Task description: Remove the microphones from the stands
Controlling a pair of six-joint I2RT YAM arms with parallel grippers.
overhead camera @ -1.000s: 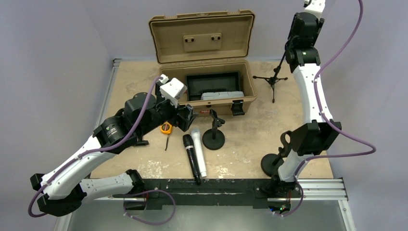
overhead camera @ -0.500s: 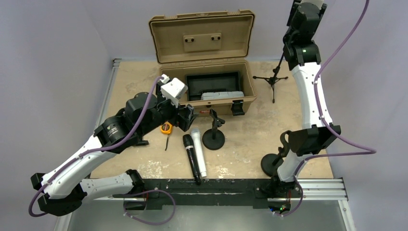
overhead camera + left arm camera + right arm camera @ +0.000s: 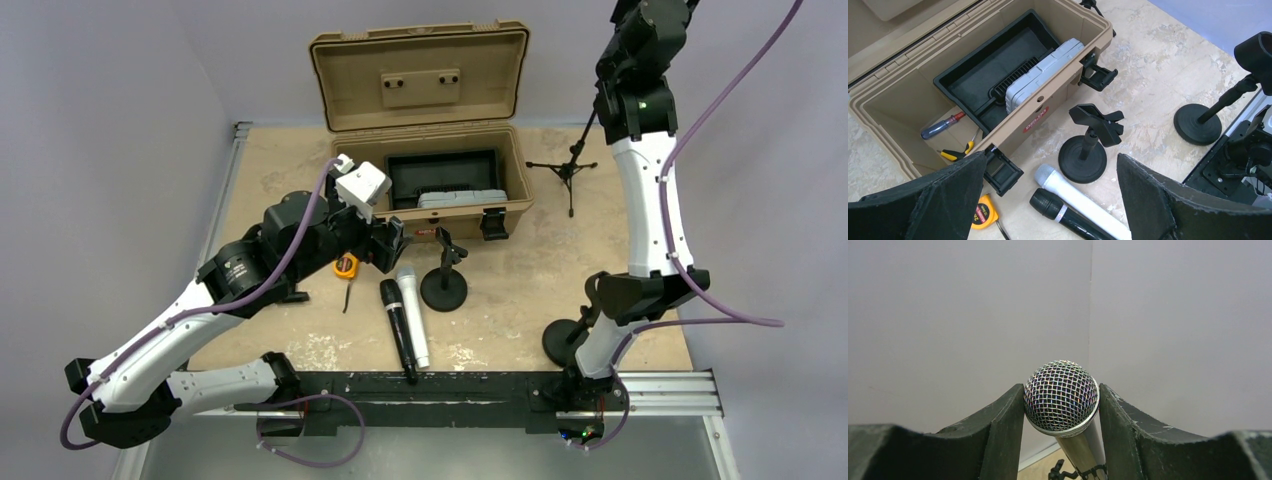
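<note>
My right gripper (image 3: 1061,389) is shut on the mesh head of a silver microphone (image 3: 1062,405) and holds it high against the grey wall. A black clip (image 3: 1092,472) circles the microphone's handle at the bottom edge of the right wrist view. In the top view the right wrist (image 3: 645,25) is at the top edge, above the small tripod stand (image 3: 567,168); the microphone itself is hidden there. My left gripper (image 3: 1050,159) is open and empty above a white microphone (image 3: 1075,200) and a black microphone (image 3: 1060,214) lying on the table.
An open tan case (image 3: 440,190) stands at the back with a black tray and a grey box inside. A round-base stand (image 3: 444,285) with an empty clip sits by the two loose microphones (image 3: 405,320). A second round-base stand (image 3: 565,340) and a yellow tape measure (image 3: 345,265) are also on the table.
My right arm has risen with the silver microphone, its wrist now partly out of the top view. The tripod stand stays on the table. The left arm has not moved.
</note>
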